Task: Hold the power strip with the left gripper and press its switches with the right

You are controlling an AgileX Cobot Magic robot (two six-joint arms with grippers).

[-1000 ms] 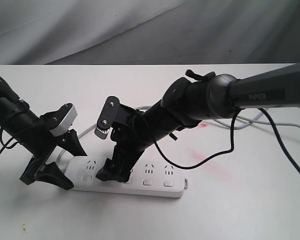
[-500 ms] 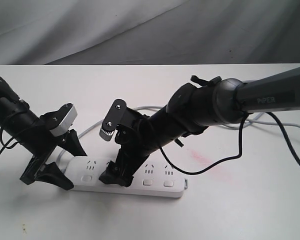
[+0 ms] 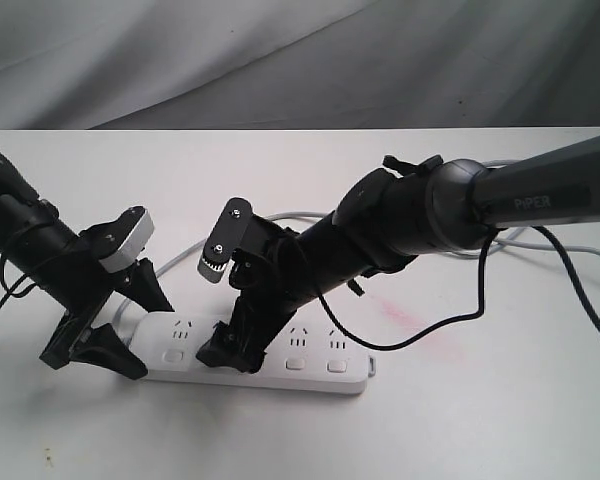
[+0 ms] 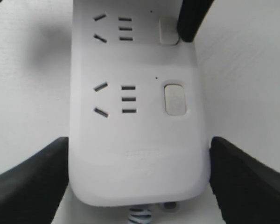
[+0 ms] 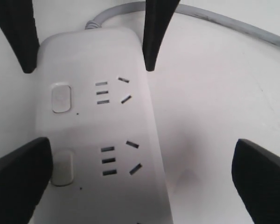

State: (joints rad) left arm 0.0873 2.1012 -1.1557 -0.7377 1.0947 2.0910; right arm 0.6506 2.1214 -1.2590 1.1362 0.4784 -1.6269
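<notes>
My left fingers clasp the cord end of the white power strip, lying flat on the tabletop. My right fingers stand spread wide; one tip seems to touch the second of the switches.

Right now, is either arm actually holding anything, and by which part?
The left gripper holds the power strip across its width at the cord end, jaws against both long edges. The right gripper holds nothing, jaws open.

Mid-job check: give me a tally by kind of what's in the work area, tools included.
power strip: 1
grey cord: 1
tools: 2, left tool and right tool
Total: 4
</notes>
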